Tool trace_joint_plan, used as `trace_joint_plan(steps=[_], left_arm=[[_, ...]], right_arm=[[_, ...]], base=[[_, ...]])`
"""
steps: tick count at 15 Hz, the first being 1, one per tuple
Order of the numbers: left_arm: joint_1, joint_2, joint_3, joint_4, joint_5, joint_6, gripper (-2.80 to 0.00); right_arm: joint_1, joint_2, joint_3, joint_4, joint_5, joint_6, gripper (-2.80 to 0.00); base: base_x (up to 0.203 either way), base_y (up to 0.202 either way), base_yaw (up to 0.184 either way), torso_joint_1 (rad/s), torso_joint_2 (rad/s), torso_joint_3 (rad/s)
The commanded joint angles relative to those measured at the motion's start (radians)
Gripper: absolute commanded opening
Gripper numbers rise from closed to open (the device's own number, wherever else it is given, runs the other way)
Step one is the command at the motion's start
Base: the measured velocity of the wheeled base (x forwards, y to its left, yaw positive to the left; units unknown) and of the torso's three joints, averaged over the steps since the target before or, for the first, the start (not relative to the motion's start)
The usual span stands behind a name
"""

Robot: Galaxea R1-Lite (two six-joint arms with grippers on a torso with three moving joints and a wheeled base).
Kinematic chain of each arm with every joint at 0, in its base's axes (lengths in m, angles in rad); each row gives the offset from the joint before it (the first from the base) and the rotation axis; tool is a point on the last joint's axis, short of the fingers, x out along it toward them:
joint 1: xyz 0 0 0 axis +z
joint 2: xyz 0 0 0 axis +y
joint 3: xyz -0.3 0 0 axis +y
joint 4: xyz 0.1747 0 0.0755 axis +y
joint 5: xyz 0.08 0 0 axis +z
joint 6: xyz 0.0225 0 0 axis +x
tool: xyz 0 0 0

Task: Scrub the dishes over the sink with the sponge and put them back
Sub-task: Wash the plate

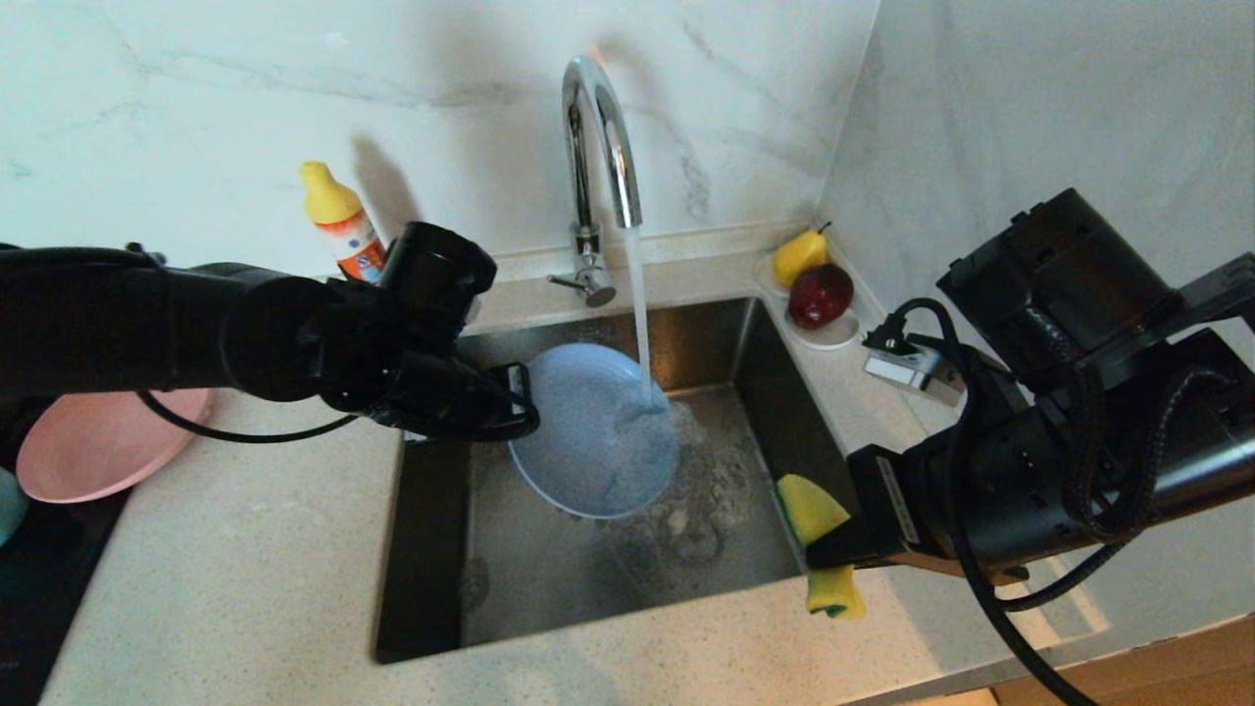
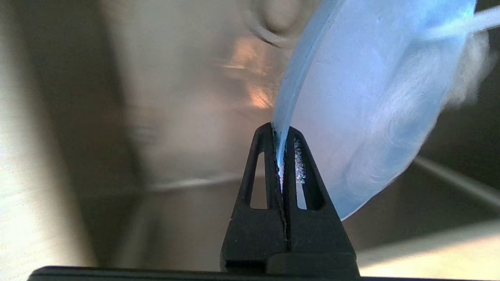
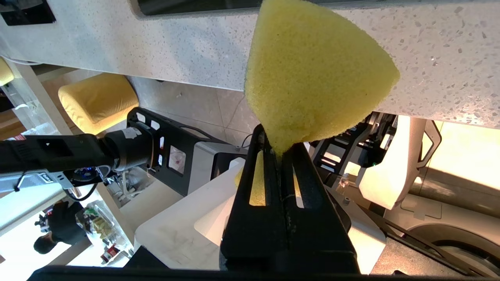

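My left gripper (image 1: 515, 397) is shut on the rim of the light-blue plate (image 1: 593, 431), holding it tilted inside the sink (image 1: 549, 579) under the tap's running water. In the left wrist view the plate's edge (image 2: 289, 89) runs between the fingertips of the left gripper (image 2: 280, 134). My right gripper (image 1: 819, 554) is shut on the yellow sponge (image 1: 812, 510) at the sink's right front corner; the sponge (image 3: 312, 74) bulges out of the right gripper (image 3: 278, 144). The pink plate (image 1: 93, 446) lies on the counter at the far left, and a sliver of the teal bowl (image 1: 8, 505) shows below it.
The chrome tap (image 1: 598, 137) stands behind the sink with water streaming. An orange bottle with a yellow cap (image 1: 343, 221) stands at the back left. A white saucer (image 1: 828, 338) with a pear and a red fruit sits at the back right corner by the wall.
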Motion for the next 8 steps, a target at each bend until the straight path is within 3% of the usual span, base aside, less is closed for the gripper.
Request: trace_joint_plan(steps=[1,4,8], left_arm=[[0.015,-0.148,0.068,-0.006,0.07,0.034,-2.8],[0.055,-0.28,0.168,-0.086,0.092,0.111,-2.8],[0.091,-0.397,0.326,-0.355,0.199,0.32,-2.8]], right_arm=[[0.002,-0.001,0.001,0.003,0.003,0.004,-2.8],[0.002,-0.007,0.009,0.006,0.001,0.004,-2.8],[0.003,-0.016,0.026,0.006,0.001,0.004,-2.8]], base=[[0.0,0.0,0.0,0.0,0.0,0.0],[0.0,0.0,0.0,0.0,0.0,0.0],[0.0,0.0,0.0,0.0,0.0,0.0]])
